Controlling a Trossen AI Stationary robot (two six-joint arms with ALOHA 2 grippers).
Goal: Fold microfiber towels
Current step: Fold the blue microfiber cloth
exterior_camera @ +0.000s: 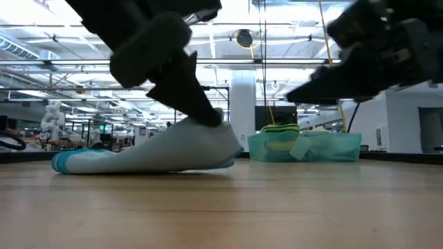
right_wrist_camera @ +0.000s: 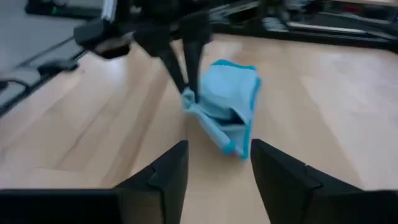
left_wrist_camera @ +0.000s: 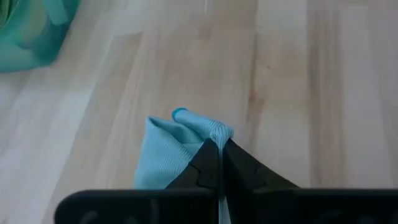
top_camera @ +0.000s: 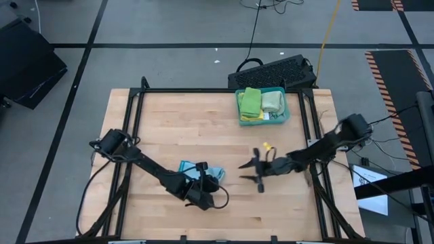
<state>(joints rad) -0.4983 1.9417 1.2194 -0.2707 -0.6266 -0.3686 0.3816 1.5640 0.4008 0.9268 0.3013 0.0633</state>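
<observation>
Your left claw [left_wrist_camera: 221, 148] is clamping a raised corner of the light blue towel [right_wrist_camera: 227, 102], which is lying crumpled on the bench [top_camera: 203, 129] toward its front edge. Your right claw [right_wrist_camera: 217, 165] is hovering just beside that towel with its fingers apart, gripping nothing. Farther back, the teal tray [top_camera: 285, 115] is holding bright green, pale green and yellow towels [top_camera: 261, 103].

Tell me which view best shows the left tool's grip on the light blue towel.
Left wrist view: the left tool is shut on the light blue towel. Right wrist shows it farther off, low view from the side, high view mostly hides it.
</observation>
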